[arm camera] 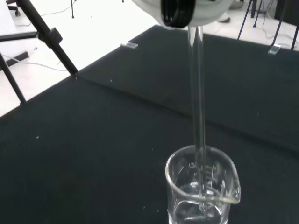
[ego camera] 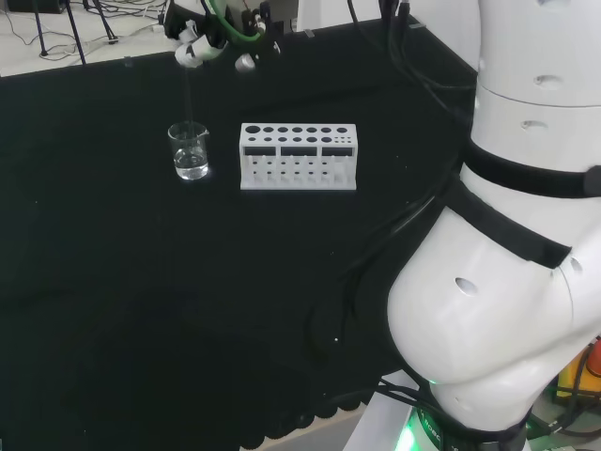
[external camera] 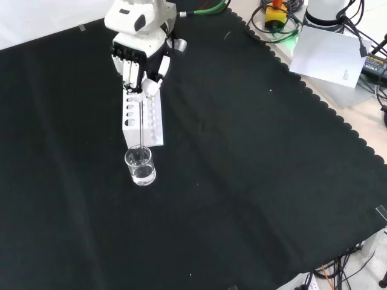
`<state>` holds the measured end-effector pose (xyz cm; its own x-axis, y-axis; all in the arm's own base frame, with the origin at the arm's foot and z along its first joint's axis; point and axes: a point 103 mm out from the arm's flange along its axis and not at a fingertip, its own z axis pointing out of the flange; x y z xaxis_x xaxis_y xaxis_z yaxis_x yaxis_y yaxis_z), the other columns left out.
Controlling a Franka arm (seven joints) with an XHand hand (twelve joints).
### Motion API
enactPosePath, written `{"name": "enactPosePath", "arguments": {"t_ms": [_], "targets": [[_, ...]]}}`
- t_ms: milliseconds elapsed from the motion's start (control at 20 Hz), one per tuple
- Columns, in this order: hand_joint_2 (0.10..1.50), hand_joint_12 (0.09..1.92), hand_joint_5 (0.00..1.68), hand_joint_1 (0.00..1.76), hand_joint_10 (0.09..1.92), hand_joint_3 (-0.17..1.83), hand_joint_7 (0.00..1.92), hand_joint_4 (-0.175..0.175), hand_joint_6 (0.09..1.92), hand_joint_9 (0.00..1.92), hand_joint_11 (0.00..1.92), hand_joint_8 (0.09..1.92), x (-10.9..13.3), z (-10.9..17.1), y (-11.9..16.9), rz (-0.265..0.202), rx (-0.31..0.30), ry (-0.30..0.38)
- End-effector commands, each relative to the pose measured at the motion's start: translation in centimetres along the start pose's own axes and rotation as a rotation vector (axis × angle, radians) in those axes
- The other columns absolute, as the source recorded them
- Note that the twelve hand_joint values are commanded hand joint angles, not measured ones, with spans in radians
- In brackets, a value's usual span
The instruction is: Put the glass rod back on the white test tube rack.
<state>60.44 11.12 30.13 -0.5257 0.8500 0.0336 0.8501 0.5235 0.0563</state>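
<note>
Below the hand (external camera: 140,72) hangs the glass rod (arm camera: 198,102) — pinched, upright, tip in the beaker (external camera: 140,167) — rack (external camera: 143,118) just beside.

Clear glass rod (arm camera: 198,93), beaker (arm camera: 202,186); matt black cloth (external camera: 254,181).

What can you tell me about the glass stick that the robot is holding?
The glass rod is a thin, clear, straight stick that looks like glass. The hand pinches its top end and holds it almost upright. Its lower end dips inside a small clear beaker with a little clear liquid at the bottom, seen plainly in the wrist view. In the front view, the beaker stands on the black cloth just in front of the white test tube rack. The rod is not in the rack.
</note>
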Motion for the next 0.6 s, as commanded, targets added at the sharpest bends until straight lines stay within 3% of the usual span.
{"name": "enactPosePath", "arguments": {"t_ms": [50, 600], "targets": [[0.89, 0.66, 1.17, 1.30, 0.75, 0.34, 1.11, -0.175, 0.44, 1.74, 1.66, 1.15, 0.1, -3.1, -1.0, 0.020, -0.042, -0.019], [0.88, 0.66, 1.17, 1.30, 0.75, 0.35, 1.12, -0.175, 0.44, 1.74, 1.66, 1.15, -2.6, -7.6, -3.4, 0.097, -0.094, -0.029]]}}
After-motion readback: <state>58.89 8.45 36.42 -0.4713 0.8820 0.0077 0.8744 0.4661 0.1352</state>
